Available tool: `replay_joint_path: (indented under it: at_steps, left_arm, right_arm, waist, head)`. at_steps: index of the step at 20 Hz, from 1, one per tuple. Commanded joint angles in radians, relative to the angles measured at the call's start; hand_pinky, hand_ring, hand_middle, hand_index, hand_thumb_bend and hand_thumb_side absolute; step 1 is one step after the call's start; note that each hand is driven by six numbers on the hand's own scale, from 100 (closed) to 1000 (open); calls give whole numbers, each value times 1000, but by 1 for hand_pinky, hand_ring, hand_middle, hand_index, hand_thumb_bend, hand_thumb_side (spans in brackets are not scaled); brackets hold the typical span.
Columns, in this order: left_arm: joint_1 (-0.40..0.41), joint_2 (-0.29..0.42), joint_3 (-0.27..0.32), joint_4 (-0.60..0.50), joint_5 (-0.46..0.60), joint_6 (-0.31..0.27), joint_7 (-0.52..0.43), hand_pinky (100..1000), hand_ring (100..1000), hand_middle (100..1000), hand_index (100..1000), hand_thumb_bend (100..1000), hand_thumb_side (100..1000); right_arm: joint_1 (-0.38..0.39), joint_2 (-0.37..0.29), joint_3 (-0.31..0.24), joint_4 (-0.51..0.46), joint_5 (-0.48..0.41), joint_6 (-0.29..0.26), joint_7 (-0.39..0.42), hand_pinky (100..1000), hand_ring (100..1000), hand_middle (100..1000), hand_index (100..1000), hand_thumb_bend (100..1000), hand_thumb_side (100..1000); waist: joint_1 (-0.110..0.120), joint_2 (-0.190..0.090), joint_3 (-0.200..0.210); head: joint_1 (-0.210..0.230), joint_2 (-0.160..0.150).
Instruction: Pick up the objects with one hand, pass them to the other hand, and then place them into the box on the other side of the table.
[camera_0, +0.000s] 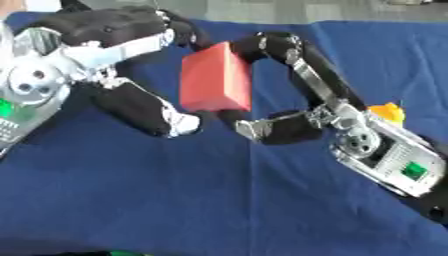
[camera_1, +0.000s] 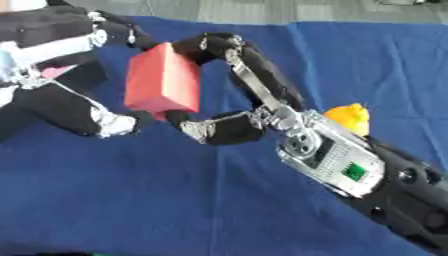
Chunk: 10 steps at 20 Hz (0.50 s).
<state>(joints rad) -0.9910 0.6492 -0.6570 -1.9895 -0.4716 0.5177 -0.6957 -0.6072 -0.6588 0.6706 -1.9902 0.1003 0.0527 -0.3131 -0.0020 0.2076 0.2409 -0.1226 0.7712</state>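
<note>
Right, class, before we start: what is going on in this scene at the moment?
A two-armed robot is holding a red block up over a table with a blue cloth. Its right hand grips the block, with fingers curled over its top and thumb under its bottom edge. The left hand is right beside the block, fingers spread around its other side, so this looks like a hand-over between hands. A small yellow and orange thing sits behind the right arm. No box is in view.
</note>
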Motion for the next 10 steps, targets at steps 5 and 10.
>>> replay_joint_path:
  at_steps: [5, 10]
  left_arm:
    - [-10, 1, -2, -10, -37, 100, -100, 1000, 889, 823, 923, 404, 466]
    - [-14, -12, 1, -10, -41, 120, -44, 1000, 852, 743, 871, 292, 382]
  right_arm:
    - [-16, -7, -8, -10, -4, -27, 4, 746, 626, 373, 510, 338, 100]
    - [-12, -8, 0, -10, 2, -35, 14, 746, 626, 374, 510, 343, 100]
  waist:
    - [13, -21, -1]
    - [12, -20, -1]
  head:
    - [2, -1]
    - [4, -1]
